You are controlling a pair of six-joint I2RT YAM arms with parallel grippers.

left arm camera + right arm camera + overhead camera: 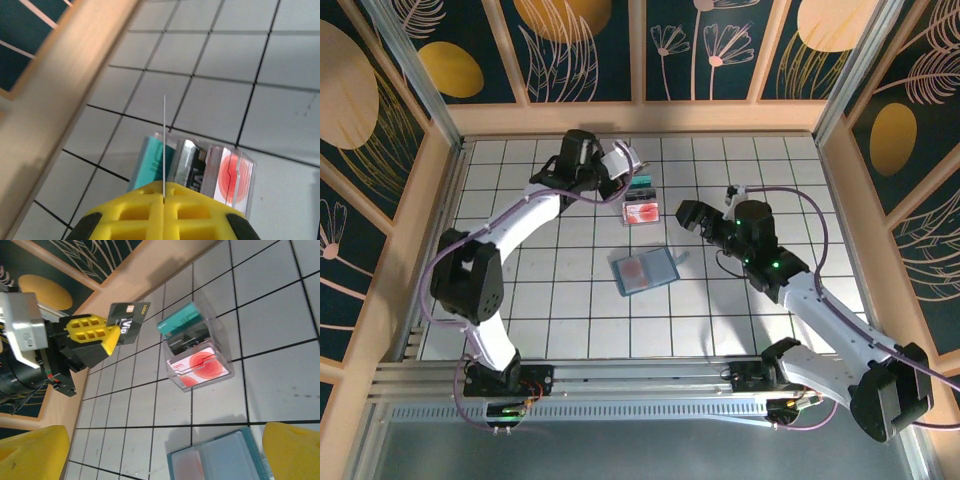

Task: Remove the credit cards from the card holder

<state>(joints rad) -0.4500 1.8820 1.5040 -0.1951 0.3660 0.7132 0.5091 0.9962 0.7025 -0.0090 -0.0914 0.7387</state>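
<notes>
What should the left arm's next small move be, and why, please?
Probably lower the left gripper a little and then open it. Its fingers are shut on a dark card that appears to be held over the clear box, which has other cards standing in it. Dropping this one in beside them looks like the natural step.

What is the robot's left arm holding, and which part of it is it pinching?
A dark card, pinched by one edge between the shut jaws of the left gripper. The right gripper is open and holds nothing.
</notes>
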